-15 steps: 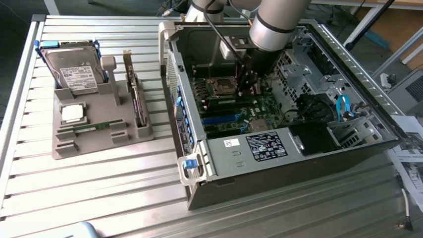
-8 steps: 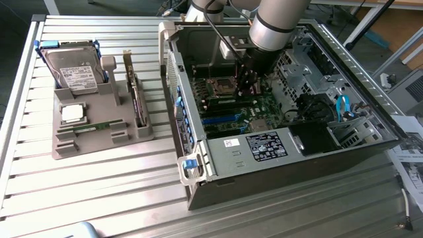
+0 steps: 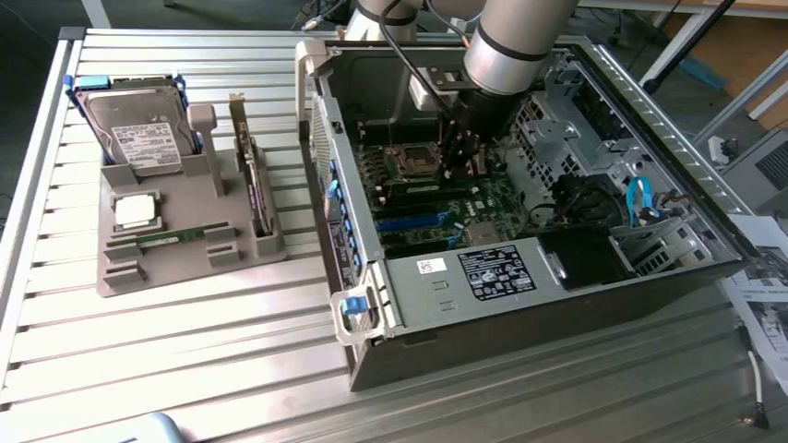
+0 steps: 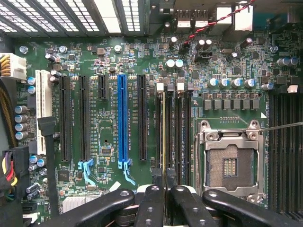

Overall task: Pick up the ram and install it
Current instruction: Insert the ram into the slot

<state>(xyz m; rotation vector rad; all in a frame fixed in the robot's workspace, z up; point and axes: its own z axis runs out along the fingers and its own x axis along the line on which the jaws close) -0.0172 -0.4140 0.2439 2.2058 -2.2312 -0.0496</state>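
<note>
In the wrist view my gripper [image 4: 164, 189] is shut on the ram [image 4: 164, 132], which I see edge-on as a thin pale line. It runs along one of the black memory slots [image 4: 182, 137] beside the empty processor socket [image 4: 230, 161]. I cannot tell whether the stick is seated in the slot or just above it. In the exterior view the arm reaches down into the open computer case [image 3: 493, 277], with the gripper [image 3: 462, 161] low over the green motherboard [image 3: 456, 208] next to the socket [image 3: 412, 161].
A grey holder [image 3: 173, 249] on the slatted table at the exterior view's left carries a hard drive [image 3: 136, 129], a square silver processor chip [image 3: 136, 210], an upright expansion card [image 3: 253, 175] and a thin green strip [image 3: 166, 237]. Case walls and drive cages surround the arm.
</note>
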